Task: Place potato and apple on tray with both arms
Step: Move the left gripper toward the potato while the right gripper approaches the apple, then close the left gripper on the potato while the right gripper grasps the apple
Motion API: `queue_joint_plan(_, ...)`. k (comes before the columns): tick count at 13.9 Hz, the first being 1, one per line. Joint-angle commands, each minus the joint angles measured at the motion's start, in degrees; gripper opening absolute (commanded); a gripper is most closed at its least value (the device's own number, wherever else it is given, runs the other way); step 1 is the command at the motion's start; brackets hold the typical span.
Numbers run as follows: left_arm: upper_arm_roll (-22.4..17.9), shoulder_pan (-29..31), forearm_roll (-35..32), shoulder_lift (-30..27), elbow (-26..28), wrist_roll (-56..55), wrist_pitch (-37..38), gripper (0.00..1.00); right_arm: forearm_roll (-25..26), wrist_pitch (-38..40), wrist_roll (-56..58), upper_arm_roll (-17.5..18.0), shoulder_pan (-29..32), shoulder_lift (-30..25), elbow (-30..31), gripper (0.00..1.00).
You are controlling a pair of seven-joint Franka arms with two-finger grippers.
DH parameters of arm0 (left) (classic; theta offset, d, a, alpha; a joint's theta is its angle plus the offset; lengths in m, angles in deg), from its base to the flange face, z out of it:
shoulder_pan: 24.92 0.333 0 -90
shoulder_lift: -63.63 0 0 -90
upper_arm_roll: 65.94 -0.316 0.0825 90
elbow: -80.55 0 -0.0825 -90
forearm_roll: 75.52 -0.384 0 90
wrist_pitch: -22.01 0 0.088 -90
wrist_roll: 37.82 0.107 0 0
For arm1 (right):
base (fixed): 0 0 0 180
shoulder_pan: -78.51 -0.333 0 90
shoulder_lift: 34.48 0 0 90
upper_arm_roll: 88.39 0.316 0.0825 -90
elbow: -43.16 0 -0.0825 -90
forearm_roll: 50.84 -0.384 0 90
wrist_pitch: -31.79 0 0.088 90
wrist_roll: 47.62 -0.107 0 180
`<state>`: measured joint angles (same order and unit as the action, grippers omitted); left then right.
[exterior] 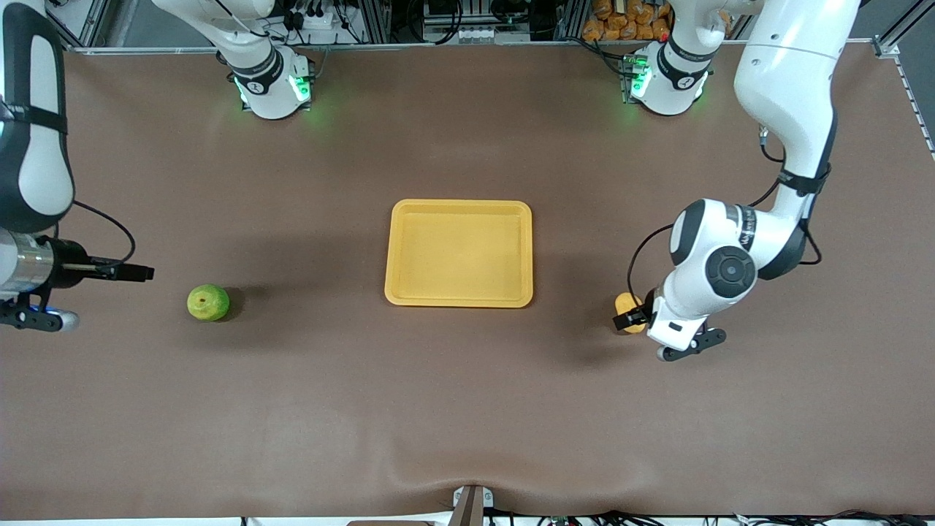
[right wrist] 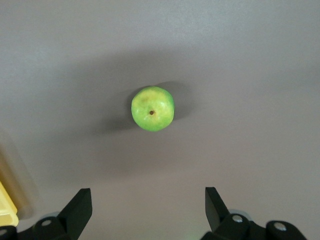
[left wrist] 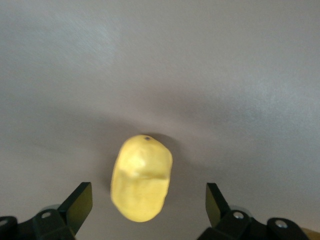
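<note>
The yellow-orange tray (exterior: 459, 208) lies mid-table and holds nothing. The round green apple (exterior: 208, 302) sits on the mat toward the right arm's end. The yellow potato (exterior: 625, 301) lies toward the left arm's end, partly hidden by my left gripper (exterior: 631, 317). In the left wrist view the left gripper (left wrist: 147, 200) is open, and one end of the potato (left wrist: 142, 175) lies between its fingers (left wrist: 80, 200) without touching them. My right gripper (right wrist: 147, 205) is open and empty, with the apple (right wrist: 152, 108) a little way ahead of it.
A corner of the tray shows in the right wrist view (right wrist: 7, 212). The two arm bases (exterior: 274, 84) (exterior: 668, 80) stand along the table's back edge. A metal bracket (exterior: 471, 504) sits at the edge nearest the front camera.
</note>
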<state>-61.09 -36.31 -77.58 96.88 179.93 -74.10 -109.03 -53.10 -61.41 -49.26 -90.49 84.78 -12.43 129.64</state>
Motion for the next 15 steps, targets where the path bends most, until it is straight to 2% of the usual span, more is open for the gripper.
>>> queue_joint_plan(1, -0.5, -0.9, -0.1, 1.0, -0.1, -1.9, -1.3, 1.00, 0.2, -1.7, -0.7, 0.9, 2.2, 2.4, -1.4, 1.00)
queue_joint_plan(5, -0.5, -1.2, -0.9, 1.1, 1.5, -1.9, -1.9, 1.00, 0.1, -2.1, -0.6, 1.0, 2.9, 4.8, -1.9, 1.00)
queue_joint_plan(8, -0.6, -1.2, -0.9, 1.7, 2.0, -1.9, -2.0, 0.90, 0.1, -6.5, -0.6, 1.1, 1.9, 7.1, -1.9, 1.00)
queue_joint_plan(12, -0.6, -1.1, -4.0, 2.7, 2.0, -2.4, -3.0, 0.78, -0.1, -7.0, 1.2, 1.2, 0.8, 11.1, -1.9, 1.00)
queue_joint_plan(13, -0.5, -1.0, -4.0, 2.7, 2.0, -2.6, -3.0, 0.70, -0.1, -6.9, 4.7, 1.2, 0.4, 11.2, -1.4, 1.00)
queue_joint_plan(14, -0.5, -1.1, -4.0, 2.6, 2.0, -2.6, -3.0, 0.58, -0.2, -6.8, 6.6, 1.2, -0.1, 11.2, -0.5, 1.00)
queue_joint_plan(15, -0.5, -1.1, -4.1, 2.6, 1.9, -2.6, -3.0, 0.41, -0.4, -9.1, 6.8, 1.2, -0.2, 10.9, 1.6, 1.00)
